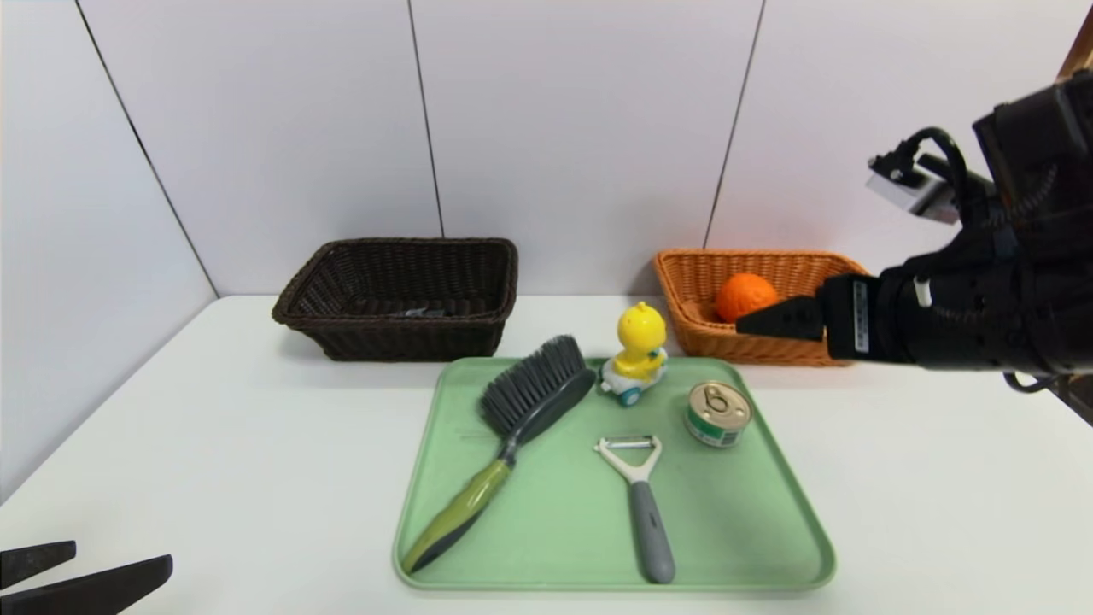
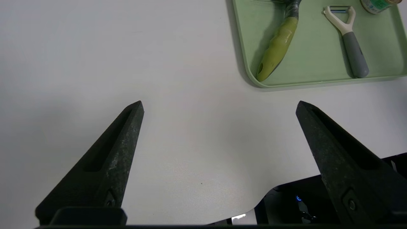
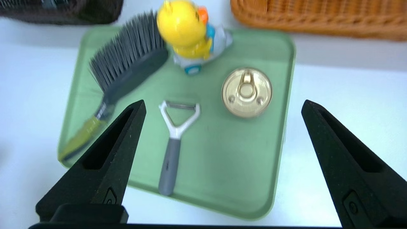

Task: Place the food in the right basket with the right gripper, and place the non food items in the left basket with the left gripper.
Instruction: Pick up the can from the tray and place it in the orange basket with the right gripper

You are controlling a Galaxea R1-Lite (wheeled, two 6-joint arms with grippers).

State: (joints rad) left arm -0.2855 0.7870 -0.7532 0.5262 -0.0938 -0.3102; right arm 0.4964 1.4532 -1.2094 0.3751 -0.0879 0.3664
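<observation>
1. Our right gripper [image 3: 222,105] hung spread and empty above the tray [image 1: 768,530], beside the orange basket [image 1: 683,282]; the can [image 1: 718,413] stood upright on the tray's right side, below and between the jaws, nearer this arm
2. Our left gripper [image 2: 219,106] idled, jaws apart, over bare table well off the tray's near-left corner
3. On the tray we counted one can, one brush [image 1: 512,427], one peeler [image 1: 640,495], one duck [image 1: 636,350]
4. One orange [image 1: 745,295] lay in the orange basket; the dark basket [image 1: 401,295] sat behind the tray's left
</observation>
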